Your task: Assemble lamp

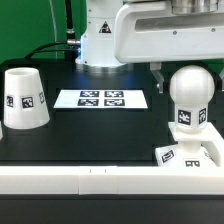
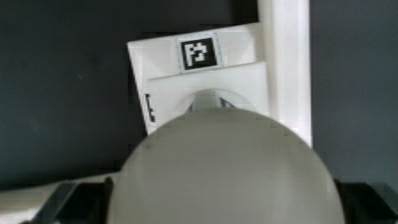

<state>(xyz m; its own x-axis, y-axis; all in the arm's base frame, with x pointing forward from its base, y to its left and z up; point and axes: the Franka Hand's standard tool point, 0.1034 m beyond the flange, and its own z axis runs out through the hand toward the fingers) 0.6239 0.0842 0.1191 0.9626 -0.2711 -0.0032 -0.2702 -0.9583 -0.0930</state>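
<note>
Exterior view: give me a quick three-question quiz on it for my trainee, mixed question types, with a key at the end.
1. True or false: the shade sits on the bulb.
2. What lies on the table between shade and bulb? A) marker board B) hammer C) screwdriver
3. Fill in: the bulb stands over the flat square ____.
Key: 1 false; 2 A; 3 base.

No letters, numbers or brand names legible anywhere. Only black-and-white square tags, without writing: several around the side of the shade (image 1: 20, 85), one low on the bulb (image 1: 188, 88), one on the base (image 1: 195, 152), four in a row on the marker board (image 1: 60, 100). In the wrist view, one sharp tag on the base (image 2: 222, 78).
</note>
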